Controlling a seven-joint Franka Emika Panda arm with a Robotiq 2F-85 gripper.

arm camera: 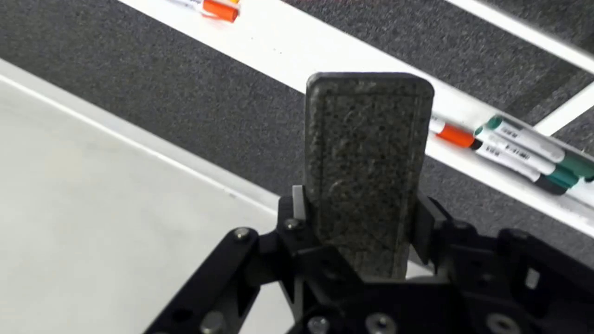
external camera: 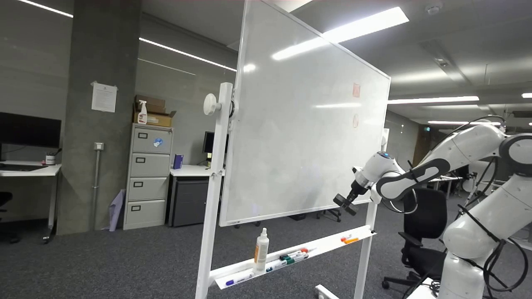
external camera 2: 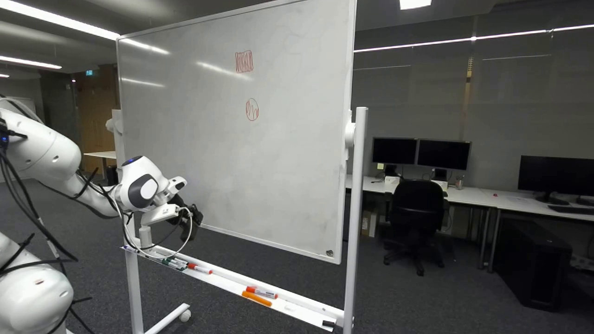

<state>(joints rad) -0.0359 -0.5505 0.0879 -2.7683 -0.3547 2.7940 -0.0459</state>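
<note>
Block, dark, speckled and probably a board eraser, is squeezed between the jaws, which press on its two long sides; nothing else is seen bearing it. Its long axis runs up the wrist view, with much of its length standing out past the jaws; in an exterior view it seems to lie crosswise at the end of the white arm. On its far side in both exterior views is the upright whiteboard, with the block near its lower edge; they appear apart, though the gap is hard to judge. Higher on the board, above the block, are a drawn red square and, under that, a red circle. Lower down runs a narrow white surface, carrying a red marker, two green markers and, toward its left end in an exterior view, a bottle.
</note>
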